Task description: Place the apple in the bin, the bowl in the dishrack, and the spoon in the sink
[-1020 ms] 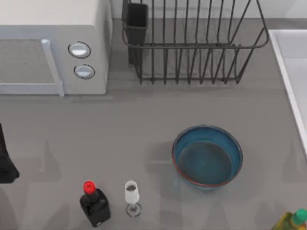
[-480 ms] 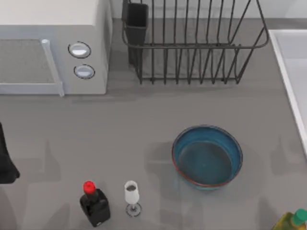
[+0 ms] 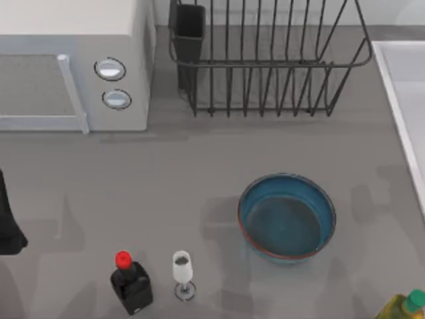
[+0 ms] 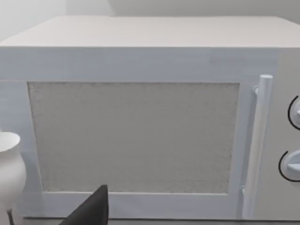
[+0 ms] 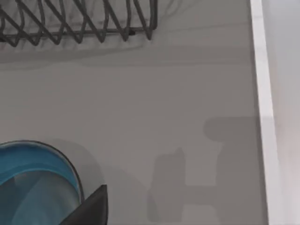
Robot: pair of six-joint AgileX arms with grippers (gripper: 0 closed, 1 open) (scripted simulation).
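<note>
Grey worktop (image 3: 199,173) fills the top view. Near the lower right of that frame sits the bowl (image 3: 287,218), blue with a thin reddish rim, upright and with nothing in it. At the upper middle stands the dishrack (image 3: 265,60), made of thin black bars, with a black cup (image 3: 190,30) at its left corner. The bowl is well apart from the dishrack. Along the right edge runs the pale rim of the sink (image 3: 398,113). A white microwave (image 3: 73,63) takes the upper left. At the bottom stand a black bottle with a red cap (image 3: 131,283) and, just beside it, a small wine glass (image 3: 182,272). A yellow-green bottle (image 3: 403,307) peeks in at the lower right corner. A dark part of the left arm (image 3: 8,222) shows at the left edge.

From the left wrist, the microwave door (image 4: 136,136) is seen close up, with a white rounded jar (image 4: 9,171) at the frame's left edge, which the top view misses.

The right wrist looks down on the bowl's edge (image 5: 42,180), the dishrack's foot (image 5: 79,23) and the sink's rim (image 5: 262,108).

For both end effectors, I cannot tell if they are open or closed.
</note>
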